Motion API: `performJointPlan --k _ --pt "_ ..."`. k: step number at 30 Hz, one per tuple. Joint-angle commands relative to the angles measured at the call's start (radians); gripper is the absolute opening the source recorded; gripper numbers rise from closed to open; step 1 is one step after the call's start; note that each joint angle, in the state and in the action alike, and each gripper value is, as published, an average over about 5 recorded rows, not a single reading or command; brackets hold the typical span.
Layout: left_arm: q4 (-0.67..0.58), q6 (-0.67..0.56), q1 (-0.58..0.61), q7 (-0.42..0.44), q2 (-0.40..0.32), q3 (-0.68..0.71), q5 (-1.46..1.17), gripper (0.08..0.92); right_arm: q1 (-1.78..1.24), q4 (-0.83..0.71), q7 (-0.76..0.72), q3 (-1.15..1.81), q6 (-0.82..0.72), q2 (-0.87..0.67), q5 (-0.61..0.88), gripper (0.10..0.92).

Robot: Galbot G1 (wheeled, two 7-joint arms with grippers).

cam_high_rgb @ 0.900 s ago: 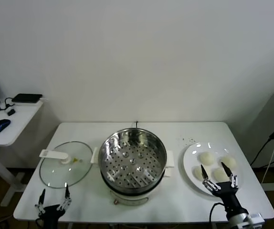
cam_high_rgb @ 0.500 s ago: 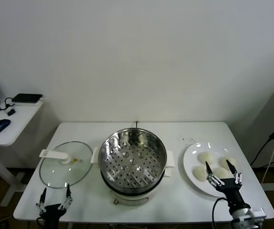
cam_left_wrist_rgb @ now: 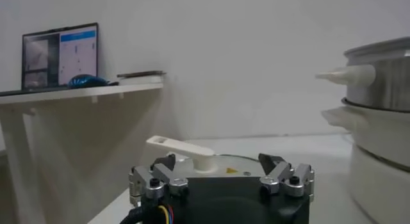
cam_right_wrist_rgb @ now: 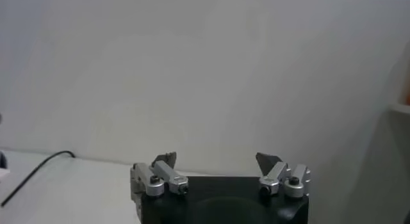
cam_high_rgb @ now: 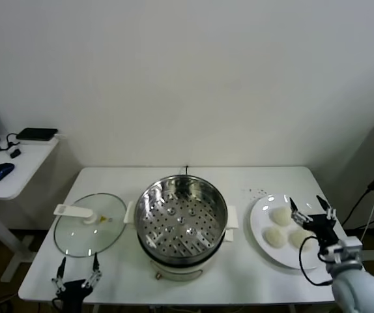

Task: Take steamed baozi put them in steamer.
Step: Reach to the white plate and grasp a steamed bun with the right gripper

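Observation:
The steamer [cam_high_rgb: 180, 222], a shiny steel pot with a perforated tray, stands mid-table; its side fills the edge of the left wrist view [cam_left_wrist_rgb: 382, 116]. Four cream-white baozi [cam_high_rgb: 281, 216] [cam_high_rgb: 275, 237] [cam_high_rgb: 300, 239] lie on a white plate [cam_high_rgb: 259, 222] to the steamer's right. My right gripper [cam_high_rgb: 306, 203] hangs open over the plate's right half with nothing between its fingers. In its own wrist view this gripper [cam_right_wrist_rgb: 216, 158] faces mostly the bare wall. My left gripper [cam_high_rgb: 78, 261] waits open at the table's front left corner, pointing at the lid [cam_left_wrist_rgb: 216, 160].
A flat glass lid [cam_high_rgb: 88, 225] with a white handle [cam_left_wrist_rgb: 182, 148] lies left of the steamer. A side table [cam_high_rgb: 17, 163] with a mouse and a laptop stands off to the left. A black cable [cam_high_rgb: 369, 189] hangs past the table's right edge.
My right gripper has moved back and to the right, above the baozi. It stays open. The left gripper has barely shifted.

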Motion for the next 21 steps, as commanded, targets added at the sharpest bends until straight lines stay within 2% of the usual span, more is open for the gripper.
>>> performJointPlan --k 1,10,15,21 --pt "0.011 -0.008 -0.002 0.001 -0.026 0.006 0.015 0.823 0.245 -0.106 -0.095 -0.171 -0.177 -0.246 -0.023 0.823" --pt "0.032 -0.026 -0.005 0.002 -0.023 0.015 0.040 0.823 0.547 -0.163 -0.371 -0.484 -0.273 -0.489 -0.025 0.823" --pt "0.040 -0.035 -0.008 0.002 -0.022 0.023 0.054 0.823 0.918 -0.231 -0.543 -0.893 -0.249 -0.589 -0.028 0.823" --pt "0.049 -0.046 -0.009 0.003 -0.021 0.031 0.073 0.823 1.363 -0.330 -0.708 -1.393 -0.150 -0.592 -0.032 0.823"
